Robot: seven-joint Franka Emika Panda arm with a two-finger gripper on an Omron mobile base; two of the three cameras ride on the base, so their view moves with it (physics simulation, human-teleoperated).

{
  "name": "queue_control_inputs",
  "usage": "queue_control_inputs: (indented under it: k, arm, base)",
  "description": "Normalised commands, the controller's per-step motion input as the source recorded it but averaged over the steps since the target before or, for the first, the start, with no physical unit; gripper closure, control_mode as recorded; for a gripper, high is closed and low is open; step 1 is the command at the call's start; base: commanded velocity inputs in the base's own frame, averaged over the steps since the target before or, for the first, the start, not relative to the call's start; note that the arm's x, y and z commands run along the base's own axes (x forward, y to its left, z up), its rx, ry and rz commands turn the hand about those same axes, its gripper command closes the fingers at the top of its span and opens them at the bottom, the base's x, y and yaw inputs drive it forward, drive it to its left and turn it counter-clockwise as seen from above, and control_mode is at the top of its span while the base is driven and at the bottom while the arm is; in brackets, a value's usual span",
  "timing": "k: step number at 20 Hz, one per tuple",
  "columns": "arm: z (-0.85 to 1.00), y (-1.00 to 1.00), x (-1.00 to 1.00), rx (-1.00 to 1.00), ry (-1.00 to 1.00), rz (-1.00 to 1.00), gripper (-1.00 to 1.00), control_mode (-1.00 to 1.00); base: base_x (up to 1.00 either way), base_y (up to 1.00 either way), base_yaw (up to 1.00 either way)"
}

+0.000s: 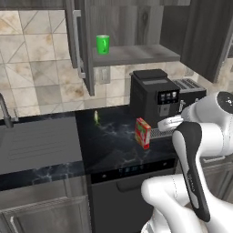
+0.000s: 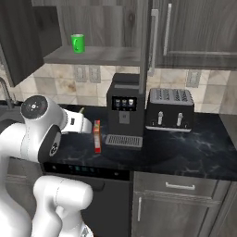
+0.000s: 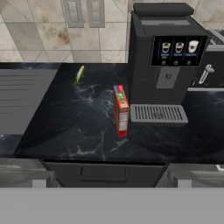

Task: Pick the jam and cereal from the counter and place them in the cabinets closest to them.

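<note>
The cereal (image 1: 143, 133) is a red box with green and yellow print. It stands upright on the black counter (image 1: 109, 145), in front of the coffee machine's left corner. It also shows as cereal (image 2: 97, 136) in the right base view and cereal (image 3: 121, 110) in the hand view. My gripper (image 2: 87, 126) hangs in front of the box, back toward me, and touches nothing. Its fingers show at the bottom of the hand view, wide open. The open upper cabinet (image 1: 136, 54) above has a grey shelf. The jam is out of view.
A green cup (image 1: 103, 44) stands on the cabinet shelf. The black coffee machine (image 1: 152, 93) and a toaster (image 2: 170, 109) stand at the back of the counter. A small yellow-green thing (image 3: 79, 74) lies near the wall. The sink drainboard (image 1: 36, 143) is on the left.
</note>
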Motion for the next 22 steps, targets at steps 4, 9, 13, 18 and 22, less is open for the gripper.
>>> queue_control_inputs:
  k: [4,9,13,18,22]
  arm:
    - [0.00,0.00,0.00,0.00,0.00,0.00,-1.00,1.00]
    - [0.00,0.00,0.00,0.00,0.00,0.00,-1.00,1.00]
    - [0.00,0.00,0.00,0.00,0.00,0.00,-1.00,1.00]
    - [0.00,0.00,0.00,0.00,0.00,0.00,-1.00,1.00]
    - [0.00,0.00,0.00,0.00,0.00,0.00,-1.00,1.00]
  base:
    - [0.08,0.00,0.00]
    - [0.35,-0.08,0.03]
    - [0.37,-0.15,0.05]
    - [0.25,-0.10,0.05]
    - [0.01,0.00,0.00]
